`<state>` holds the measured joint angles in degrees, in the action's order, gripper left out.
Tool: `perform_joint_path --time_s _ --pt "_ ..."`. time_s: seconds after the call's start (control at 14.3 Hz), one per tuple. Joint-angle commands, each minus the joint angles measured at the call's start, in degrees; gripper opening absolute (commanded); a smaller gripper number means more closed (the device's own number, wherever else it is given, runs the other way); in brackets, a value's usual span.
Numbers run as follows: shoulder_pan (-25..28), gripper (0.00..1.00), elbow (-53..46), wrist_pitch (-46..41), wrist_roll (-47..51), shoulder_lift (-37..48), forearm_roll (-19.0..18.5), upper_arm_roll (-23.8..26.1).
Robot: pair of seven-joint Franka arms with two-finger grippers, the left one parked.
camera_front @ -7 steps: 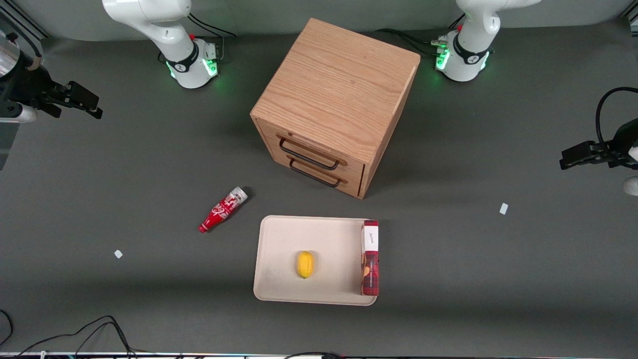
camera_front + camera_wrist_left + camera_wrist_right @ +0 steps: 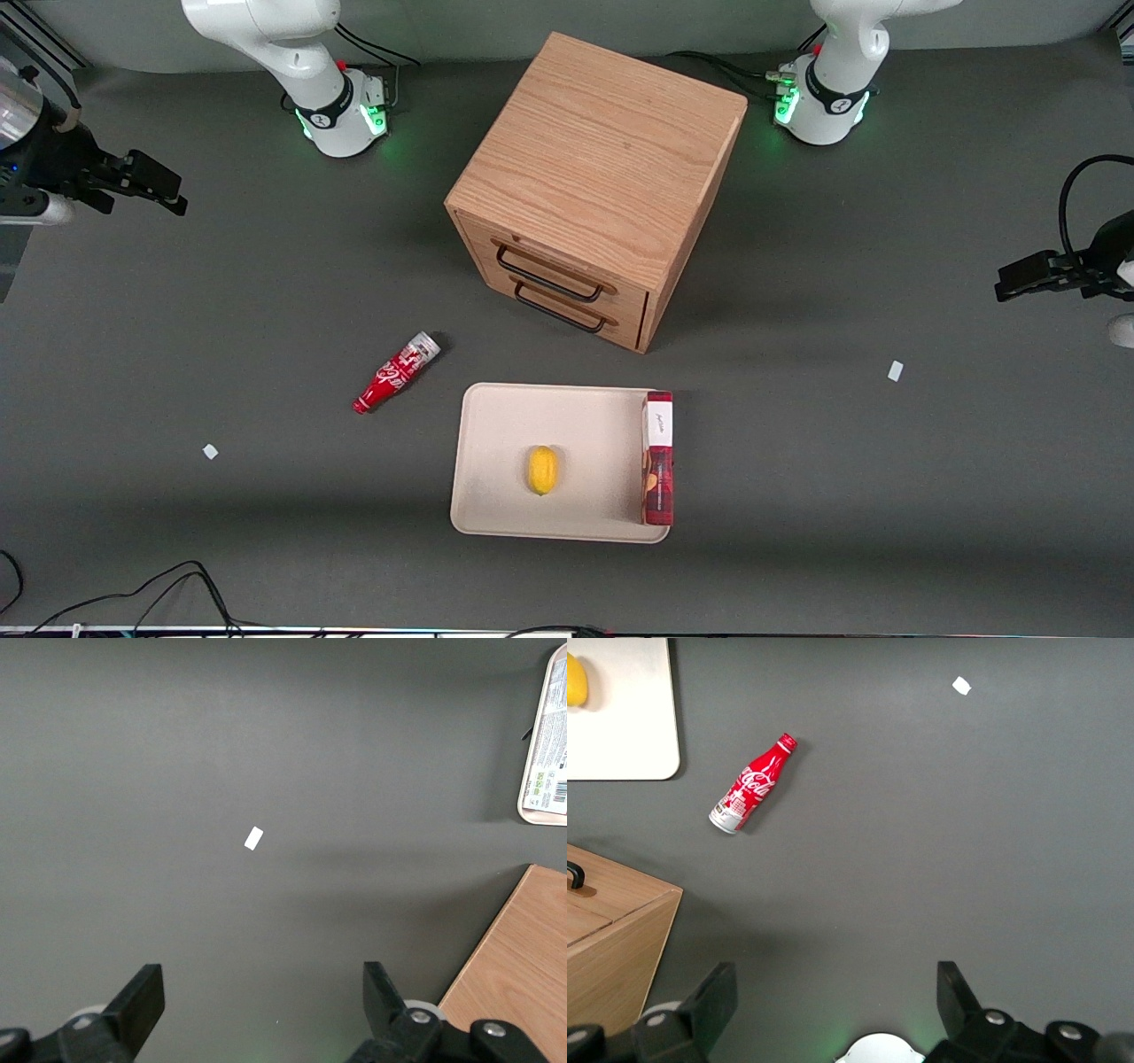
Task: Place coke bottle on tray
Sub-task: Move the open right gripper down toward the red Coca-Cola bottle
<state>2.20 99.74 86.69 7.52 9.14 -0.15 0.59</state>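
Front view shows the coke bottle [image 2: 397, 373] lying on its side on the dark table [image 2: 266, 292], just off the tray [image 2: 496, 443] at the tray's ten o'clock corner, not touching it. Its long axis runs from roughly one o'clock at the silver base to seven o'clock at the red cap, so the cap end points toward the front camera. The tray already carries a lemon [image 2: 542, 470] near its middle and a red box [image 2: 657, 458] along the edge toward the parked arm's end. A wooden drawer cabinet [image 2: 598, 190] stands farther from the camera than the tray.

The gripper [image 2: 155, 186] hangs high at the working arm's end of the table, well apart from the bottle, which lies at about four o'clock from it. In the right wrist view its fingers [image 2: 713, 997] stand wide apart and hold nothing.

Judgement: the approach has just begun. The coming grasp calls for a descent with the jaws set across the bottle's slanted axis.
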Motion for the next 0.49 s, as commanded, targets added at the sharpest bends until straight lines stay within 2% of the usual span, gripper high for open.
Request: perform_joint_path --time_s 0.0,0.21,0.42 --pt "0.26 1.0 -1.57 1.36 8.35 -4.29 3.55 1.08" --pt "2.62 1.0 -0.87 5.93 19.77 -8.86 4.28 1.52" --pt "5.61 1.0 4.73 15.66 29.98 -11.42 4.28 1.87"
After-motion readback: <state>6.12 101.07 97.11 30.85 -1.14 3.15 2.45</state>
